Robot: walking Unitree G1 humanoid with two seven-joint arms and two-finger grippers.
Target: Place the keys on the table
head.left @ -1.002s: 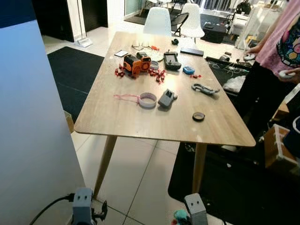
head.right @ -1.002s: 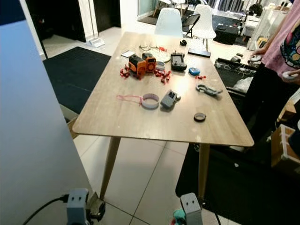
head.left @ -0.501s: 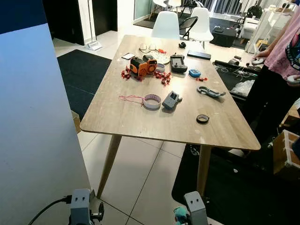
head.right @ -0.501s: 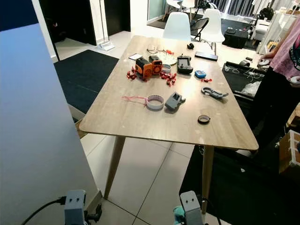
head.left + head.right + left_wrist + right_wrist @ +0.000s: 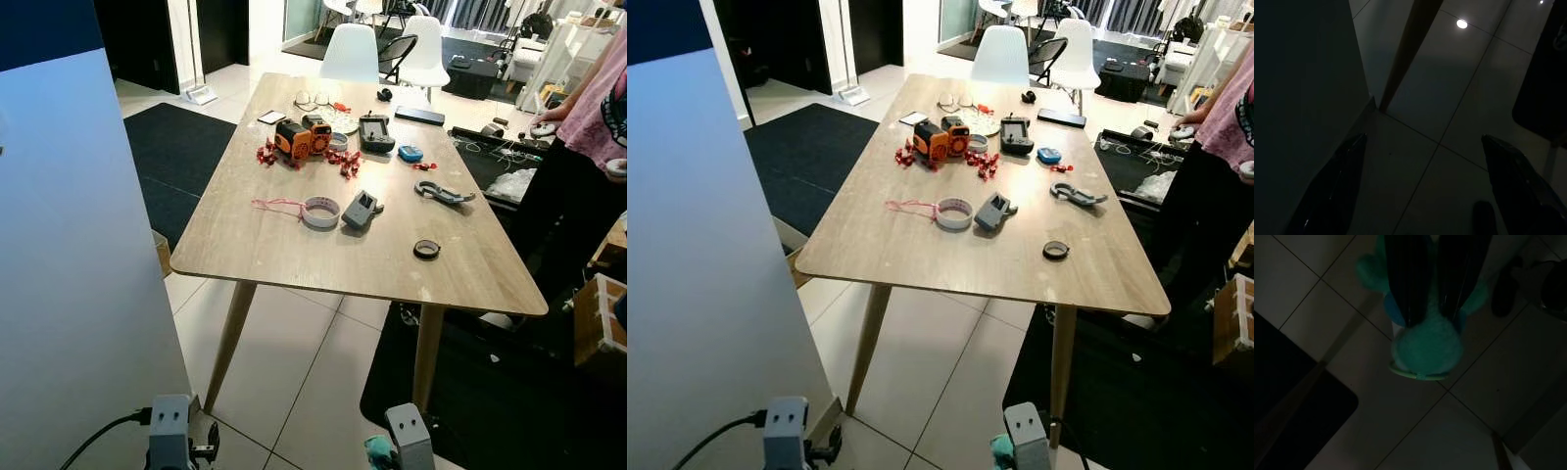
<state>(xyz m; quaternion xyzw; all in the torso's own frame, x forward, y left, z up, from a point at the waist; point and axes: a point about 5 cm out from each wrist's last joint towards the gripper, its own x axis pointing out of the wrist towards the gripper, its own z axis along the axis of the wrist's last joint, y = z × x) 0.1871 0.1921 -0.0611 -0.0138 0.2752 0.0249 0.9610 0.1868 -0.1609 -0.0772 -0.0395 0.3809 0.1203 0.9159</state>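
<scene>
A teal fluffy keychain (image 5: 1426, 348) hangs low over the tiled floor, with my right gripper (image 5: 1431, 319) shut on it; a bit of the teal keychain (image 5: 376, 449) also peeks beside my right arm (image 5: 411, 440). No metal keys can be made out in the dark. My left gripper (image 5: 1420, 196) hangs open above the tiles near a table leg (image 5: 1409, 49), nothing between its fingers. The wooden table (image 5: 284, 250) stands ahead of me, its near edge a step away.
The table carries an orange device (image 5: 295, 138), a pink tape ring (image 5: 320, 211), a grey block (image 5: 359, 210), a black ring (image 5: 426, 249) and a carabiner (image 5: 443, 193). A white panel (image 5: 69, 274) stands at my left. A person (image 5: 588, 147) is at the right. Dark mats flank the table.
The whole view has shifted slightly, so the camera moved a little relative to the table. Both arms hang as before and the items on the table lie unchanged.
</scene>
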